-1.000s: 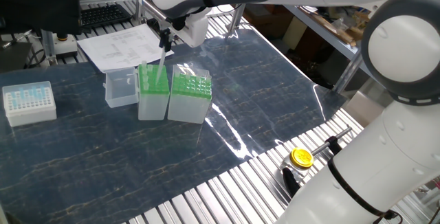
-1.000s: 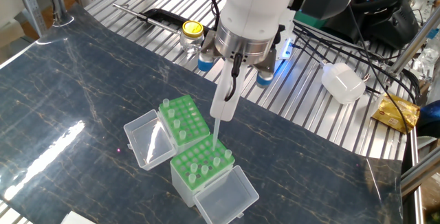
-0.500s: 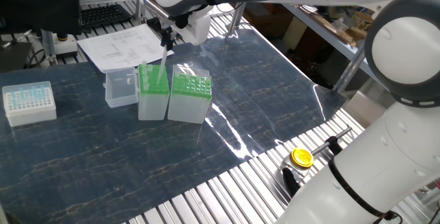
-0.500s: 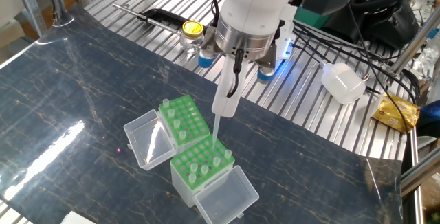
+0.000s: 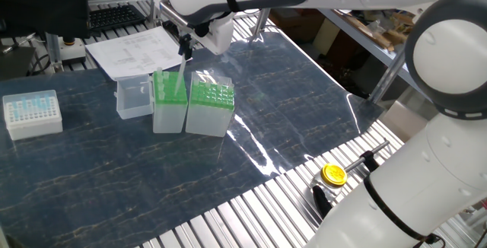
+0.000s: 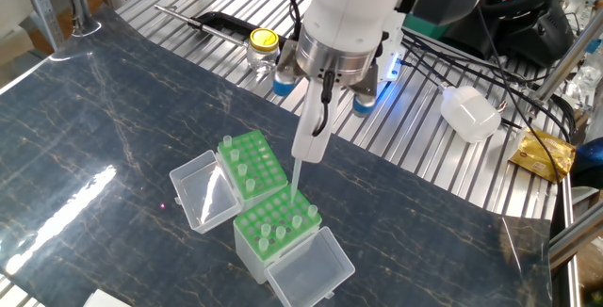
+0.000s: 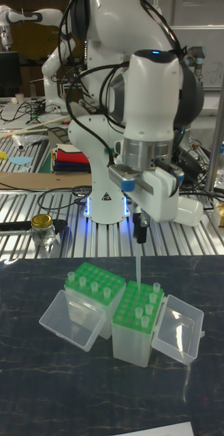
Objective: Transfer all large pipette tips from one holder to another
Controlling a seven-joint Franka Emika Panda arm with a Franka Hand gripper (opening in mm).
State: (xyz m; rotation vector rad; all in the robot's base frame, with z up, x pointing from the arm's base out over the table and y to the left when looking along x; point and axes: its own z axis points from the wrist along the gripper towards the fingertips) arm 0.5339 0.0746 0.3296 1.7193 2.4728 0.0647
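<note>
Gripping a pipette tip (image 7: 137, 267), pincer (image 7: 140, 235), no legible labels

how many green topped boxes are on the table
2. In the tall view, the wider box stands on the left and the narrower box right beside it, below the pipette tip held in the hand.

**Three fixed cameras around one table**

One fixed view looks down from across the dark marbled table mat (image 5: 152, 172), the white robot arm (image 5: 449, 126) close at its right. The other fixed view looks steeply down from the opposite side, toward the arm's base. The tall fixed view faces the robot head-on, low and near. All three share the two translucent green-topped boxes (image 5: 190, 105) (image 6: 268, 203) (image 7: 115, 310).
</note>
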